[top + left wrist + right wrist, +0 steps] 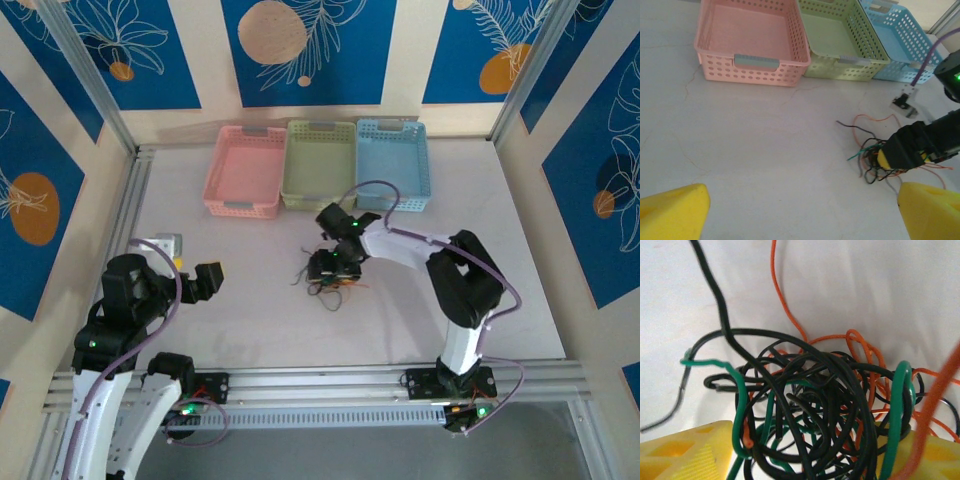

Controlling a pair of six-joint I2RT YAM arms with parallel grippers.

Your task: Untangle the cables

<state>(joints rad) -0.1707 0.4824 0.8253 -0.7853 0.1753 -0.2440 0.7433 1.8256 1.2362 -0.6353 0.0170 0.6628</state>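
The right claw (805,455) stands open, its two yellow foam pads (685,450) set apart. The tangle of thin black, green and orange cables (812,390) sits directly between them on the white table (865,285). We cannot tell whether the pads touch the strands. The clump is roughly round, with no clear long axis. One black end and one orange end trail away ahead of the claw.

The left claw (802,212) is open and holds nothing. The clump lies ahead and to its right, well apart, so the right arm is the nearer.

We count:
- one clump;
- three cable colours (the strands inside the knot cannot be counted);
- three perforated plastic baskets beyond both claws: a pink basket (740,75), a green basket (840,67) and a blue basket (895,72).
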